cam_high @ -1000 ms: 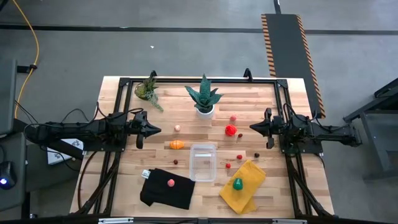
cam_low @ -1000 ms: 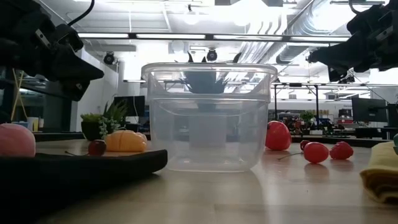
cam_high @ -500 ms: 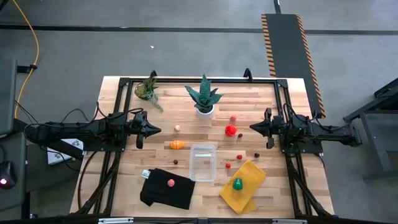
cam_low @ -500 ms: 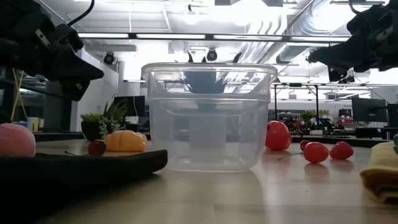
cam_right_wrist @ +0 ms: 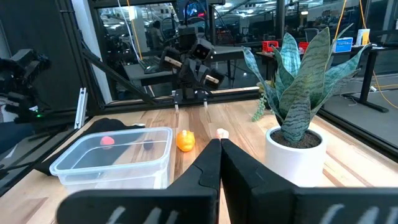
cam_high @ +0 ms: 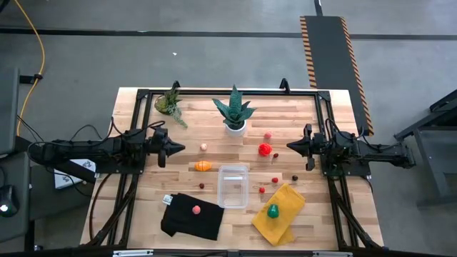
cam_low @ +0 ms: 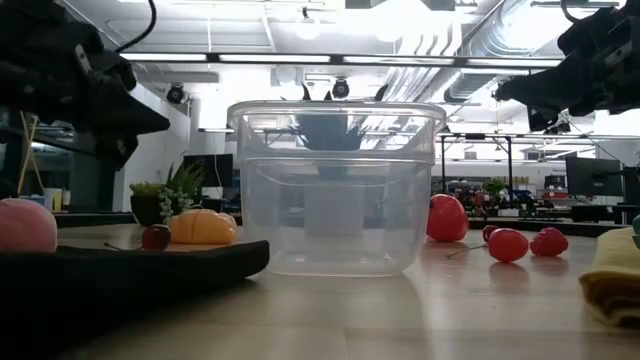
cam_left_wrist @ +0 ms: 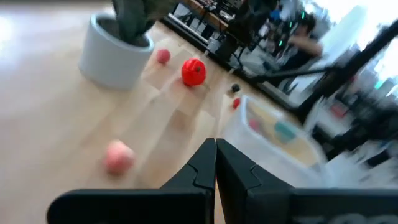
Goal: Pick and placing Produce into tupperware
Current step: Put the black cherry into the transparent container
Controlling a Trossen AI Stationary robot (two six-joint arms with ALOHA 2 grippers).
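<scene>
I saw both pincers, left (cam_high: 180, 148) and right (cam_high: 291, 146), pressed together above the wooden worktop (cam_high: 143, 189), flanking the clear rectangular plastic tupperware (cam_high: 233, 185).

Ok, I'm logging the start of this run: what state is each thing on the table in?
tupperware: upright, lidless, empty.
left tool: shut, holding nothing, above the table.
right tool: shut, holding nothing, above the table.
orange produce: loose on the wood.
pink produce: on the black cloth.
green produce: on the yellow cloth.
</scene>
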